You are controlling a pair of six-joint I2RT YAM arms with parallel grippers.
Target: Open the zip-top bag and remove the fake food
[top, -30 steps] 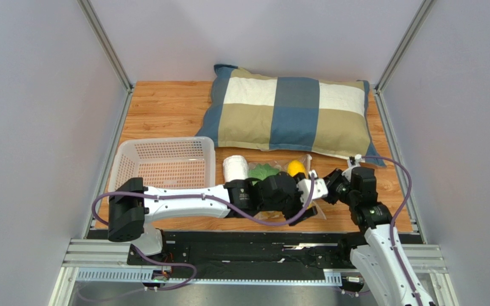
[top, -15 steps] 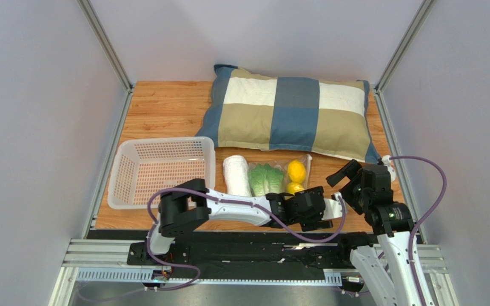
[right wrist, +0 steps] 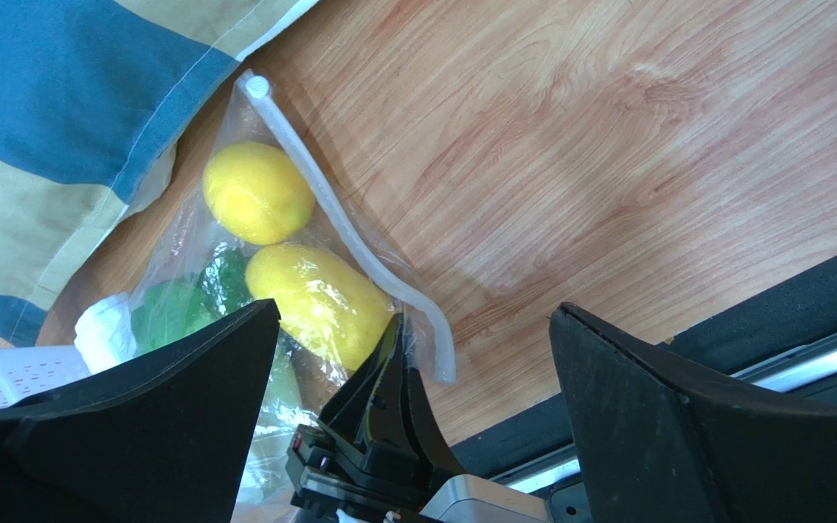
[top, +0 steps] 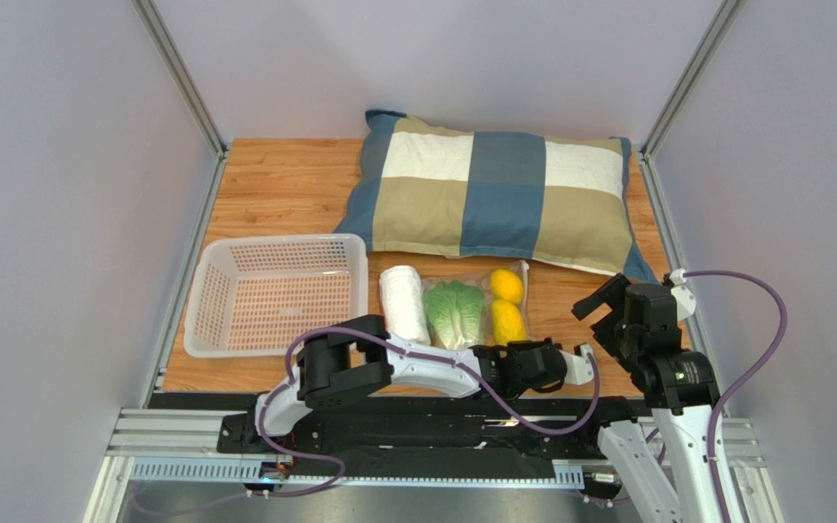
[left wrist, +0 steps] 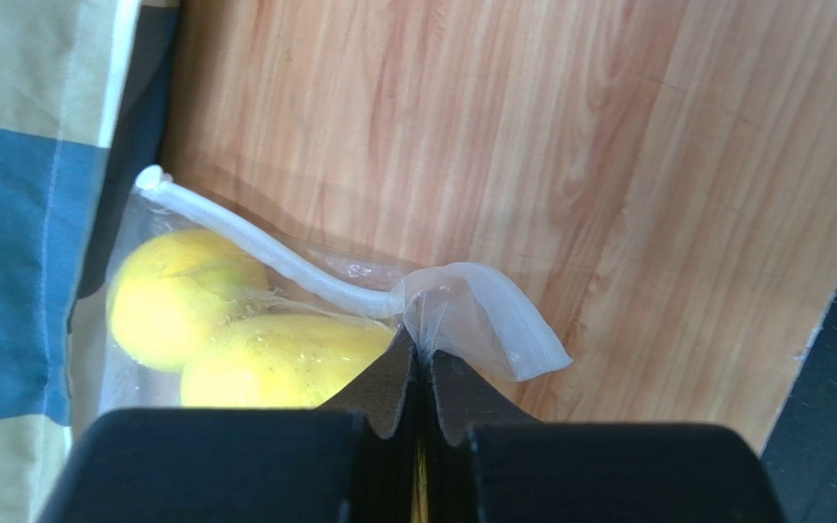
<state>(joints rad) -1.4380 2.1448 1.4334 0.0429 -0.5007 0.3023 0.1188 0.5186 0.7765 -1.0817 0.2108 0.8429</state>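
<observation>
On a wooden counter [top: 281, 196] walled by grey panels [top: 63, 218], the left fingers [left wrist: 385, 387] pinch a near corner of the bag [left wrist: 488, 321] of fake food [right wrist: 308, 300] lying before a checked pillow [top: 499, 196], while the right fingers [right wrist: 172, 403] hang wide apart.

This looks like a robotics lab test cell, not a home. A small wooden table [top: 281, 185] is boxed in by plain grey panels [top: 63, 218] on bare metal posts [top: 177, 76]. At the table's near edge, a left arm [top: 434, 371] and a right arm [top: 669, 381] are bolted to a black rail [top: 412, 414].
</observation>
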